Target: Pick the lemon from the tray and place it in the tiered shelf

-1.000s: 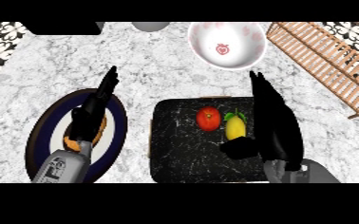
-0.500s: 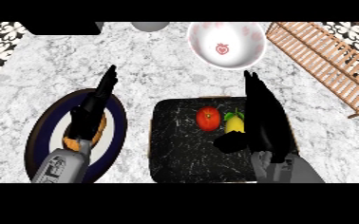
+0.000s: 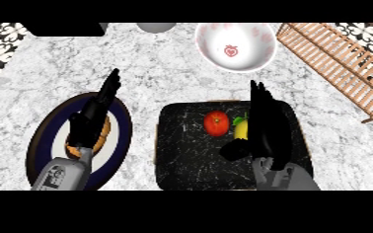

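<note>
A yellow lemon (image 3: 240,126) lies on the black tray (image 3: 186,150) next to a red tomato (image 3: 216,123). My right hand (image 3: 264,123) hovers over the tray's right half with straight fingers pointing away. Its palm covers the lemon's right side and its thumb sits below the lemon. The wooden tiered shelf (image 3: 331,57) stands at the far right. My left hand (image 3: 94,112) rests open above a dark-rimmed plate (image 3: 44,138) on the left.
A white bowl (image 3: 235,47) with a red mark inside stands behind the tray. Something orange-brown (image 3: 73,150) lies on the plate under my left hand. A grey round object (image 3: 155,26) sits at the counter's far edge.
My right hand has slid left across the tray and now overlaps the lemon, hiding more of it. The left hand has not moved.
</note>
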Robot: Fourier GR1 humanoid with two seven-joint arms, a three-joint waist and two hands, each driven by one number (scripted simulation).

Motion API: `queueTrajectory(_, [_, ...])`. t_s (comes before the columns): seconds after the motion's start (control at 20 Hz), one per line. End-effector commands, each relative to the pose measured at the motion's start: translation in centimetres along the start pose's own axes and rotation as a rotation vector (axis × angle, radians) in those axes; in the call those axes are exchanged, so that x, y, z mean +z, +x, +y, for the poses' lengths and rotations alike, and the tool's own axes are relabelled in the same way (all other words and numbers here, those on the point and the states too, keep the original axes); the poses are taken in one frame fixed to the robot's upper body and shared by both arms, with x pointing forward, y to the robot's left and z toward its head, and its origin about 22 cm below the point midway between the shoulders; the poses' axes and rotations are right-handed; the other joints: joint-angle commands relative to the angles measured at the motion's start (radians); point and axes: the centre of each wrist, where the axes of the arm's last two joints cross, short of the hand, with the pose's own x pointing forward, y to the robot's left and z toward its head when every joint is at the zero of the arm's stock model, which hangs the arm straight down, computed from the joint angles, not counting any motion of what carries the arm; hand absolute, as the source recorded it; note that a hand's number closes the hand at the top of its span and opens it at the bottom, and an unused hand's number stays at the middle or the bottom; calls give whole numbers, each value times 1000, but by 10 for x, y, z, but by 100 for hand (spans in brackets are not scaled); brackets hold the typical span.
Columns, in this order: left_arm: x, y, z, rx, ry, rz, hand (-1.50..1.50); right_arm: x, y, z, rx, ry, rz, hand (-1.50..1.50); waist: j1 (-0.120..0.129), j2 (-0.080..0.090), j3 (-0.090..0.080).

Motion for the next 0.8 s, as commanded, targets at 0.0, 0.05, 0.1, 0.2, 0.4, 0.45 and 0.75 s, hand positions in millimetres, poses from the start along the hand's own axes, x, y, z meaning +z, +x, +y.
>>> queueTrajectory(0.0, [4, 1, -10, 20, -18, -6, 0, -3, 18, -5, 38, 17, 170, -150, 3, 0, 0])
queueTrajectory(0.05, [0, 12, -1, -5, 2, 0, 0, -1, -2, 5, 66, 13, 186, -150, -1, -1, 0])
queueTrajectory(0.1, [-3, -3, 1, -16, 7, 14, 0, 4, 6, 7, 58, 23, 184, -150, -4, 1, 0])
queueTrajectory(0.2, [0, -18, -7, -12, 7, 3, 0, -11, 13, -8, 43, 15, 178, -150, -2, 2, 0])
queueTrajectory(0.4, [6, 5, -1, -1, -7, -1, 0, -16, -18, 17, 81, 11, 192, -150, 2, 0, 1])
queueTrajectory(0.45, [-4, 9, -3, 7, 1, -6, 0, 4, -11, 20, 66, 12, 192, -150, -3, 0, 0])
queueTrajectory(0.75, [-2, -4, 1, 0, -12, -8, 0, -6, -6, 22, 75, 21, 218, -150, -2, 1, 0])
